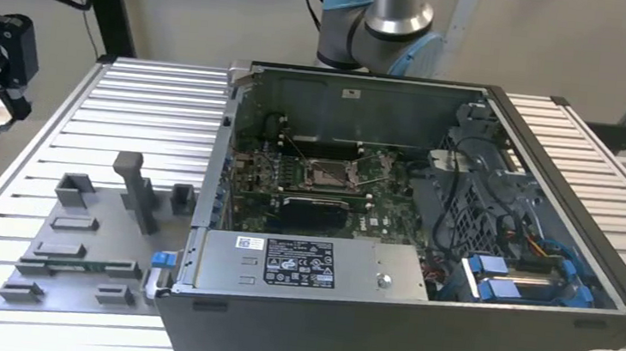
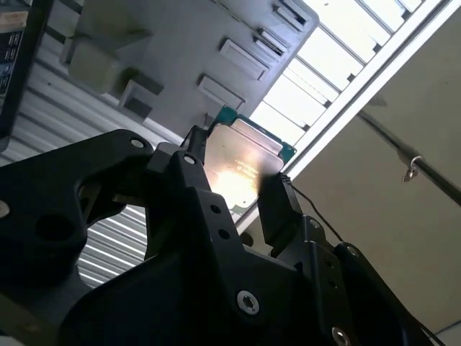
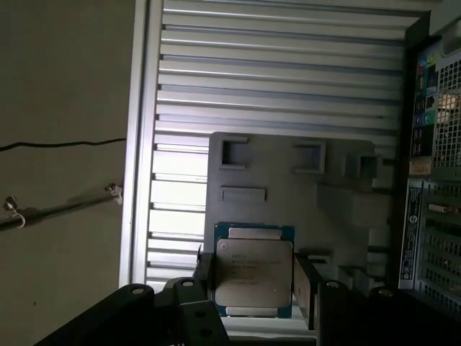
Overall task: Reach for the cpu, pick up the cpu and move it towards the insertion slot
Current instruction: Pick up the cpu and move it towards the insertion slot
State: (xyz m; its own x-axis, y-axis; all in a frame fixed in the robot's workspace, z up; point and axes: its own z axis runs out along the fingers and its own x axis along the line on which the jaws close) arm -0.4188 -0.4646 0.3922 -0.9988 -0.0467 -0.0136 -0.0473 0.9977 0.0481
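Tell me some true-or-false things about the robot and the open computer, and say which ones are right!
1. The gripper holds the cpu. True.
2. The cpu sits in the insertion slot. False: the cpu is in the gripper, outside the computer case; the insertion slot is inside it.
3. The computer case is open. True.
4. The grey plate with blocks lies inside the computer case. False: it lies on the table beside the case.

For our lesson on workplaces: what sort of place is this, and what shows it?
Probably a robotics lab or test bench for computer assembly: a robot arm stands behind a slatted metal table bearing an open computer case, and its gripper holds a cpu.
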